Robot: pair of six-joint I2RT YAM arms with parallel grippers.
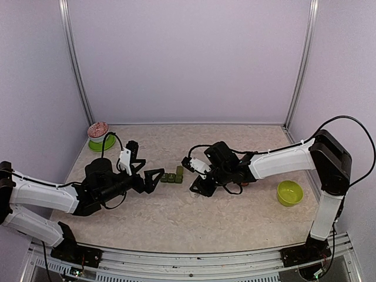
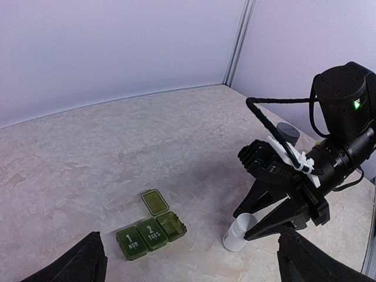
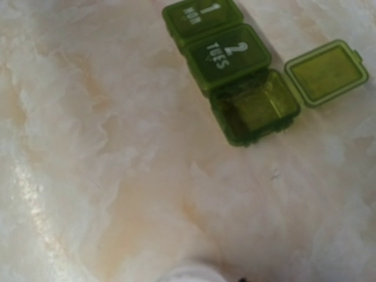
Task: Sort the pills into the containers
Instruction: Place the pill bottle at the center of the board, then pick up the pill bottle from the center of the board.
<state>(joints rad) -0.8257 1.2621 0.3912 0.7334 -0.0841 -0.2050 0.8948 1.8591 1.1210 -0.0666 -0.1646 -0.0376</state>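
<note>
the containers sat on the tabletop between the arms, end lid flipped open. left fingers gaped wide, empty; right fingers straddled a white cup, grip we couldn't tell. we judged the strip light, stiff, skiddy: hold its side walls, not the lid.

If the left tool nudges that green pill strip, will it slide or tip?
Probably slides: the pill strip looks small, light plastic lying flat on smooth table. Unlikely to tip, being low and wide. Its open lid may flop on its hinge.
</note>
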